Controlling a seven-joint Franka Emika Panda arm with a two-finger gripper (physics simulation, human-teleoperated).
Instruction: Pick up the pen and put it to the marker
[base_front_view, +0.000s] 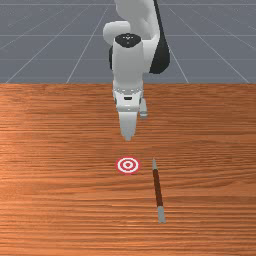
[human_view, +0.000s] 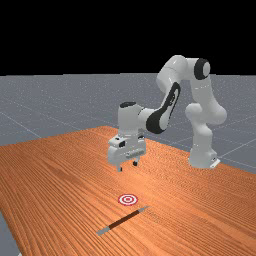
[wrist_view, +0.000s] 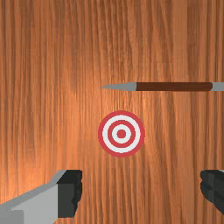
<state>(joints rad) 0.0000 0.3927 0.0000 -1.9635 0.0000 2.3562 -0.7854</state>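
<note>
Poised empty above the table (base_front_view: 55, 200), with the pen (base_front_view: 158, 187) yet to be lifted.
Carrying the gripper (human_view: 127, 166) mid-frame in the front view with fingers (wrist_view: 71, 192) wide apart, presumably for straddling the pen, flat at lower right, pointed end near the marker (base_front_view: 128, 165). Parted along the pen's length, so likely needing a turn before descent.

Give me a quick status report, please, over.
Claw open, raised, holding nothing. Pen lying flat beside marker, not touching it. No obstacle seen.
</note>
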